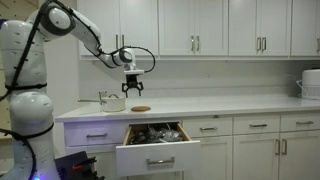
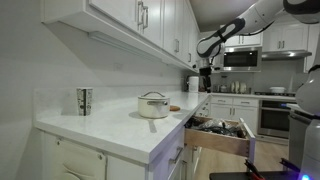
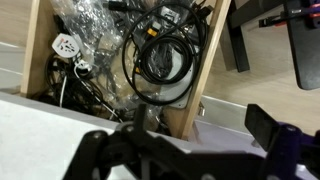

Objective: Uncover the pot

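- The pot (image 2: pixel 153 104) is gleaming silvery-white
- The flat disc (image 1: pixel 140 108) is showing brown
- The countertop (image 1: pixel 230 106) and cabinets (image 1: pixel 190 25) are showing plain white
- The cables (image 3: pixel 160 65) are showing black against the pale wooden drawer (image 3: pixel 213 60)
- The arm (image 1: pixel 25 55) is showing white with black joints

White countertop (image 1: pixel 230 106) with the pot (image 2: pixel 153 105), a flat brown disc (image 1: pixel 140 108), a patterned cup (image 2: pixel 84 101)

White upper cabinets (image 1: pixel 210 25) hang above a pale countertop (image 1: pixel 230 106). Below, 1 drawer (image 1: pixel 158 158) stands open, packed with tangled cables (image 3: pixel 160 60); a microwave (image 2: pixel 242 57) is mounted farther along.
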Controlling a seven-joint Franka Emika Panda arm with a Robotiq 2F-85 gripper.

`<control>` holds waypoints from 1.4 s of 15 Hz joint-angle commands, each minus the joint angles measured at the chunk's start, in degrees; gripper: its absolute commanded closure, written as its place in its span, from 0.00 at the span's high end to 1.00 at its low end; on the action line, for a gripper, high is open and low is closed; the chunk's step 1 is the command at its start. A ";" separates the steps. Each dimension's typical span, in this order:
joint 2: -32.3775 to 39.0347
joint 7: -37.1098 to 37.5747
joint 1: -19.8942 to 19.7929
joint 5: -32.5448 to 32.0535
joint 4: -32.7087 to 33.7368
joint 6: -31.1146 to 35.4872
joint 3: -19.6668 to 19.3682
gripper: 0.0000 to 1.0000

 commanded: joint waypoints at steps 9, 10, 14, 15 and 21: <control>16.98 -12.21 4.32 -5.71 20.11 -1.17 5.73 1.00; 18.35 -13.64 4.40 -5.43 21.95 -1.51 5.96 1.00; 23.04 -16.68 5.46 -4.71 28.26 -2.12 6.63 1.00; 24.03 -17.08 5.78 -4.33 29.65 -2.37 6.91 1.00; 27.39 -15.62 9.37 -3.61 34.90 -3.42 8.23 1.00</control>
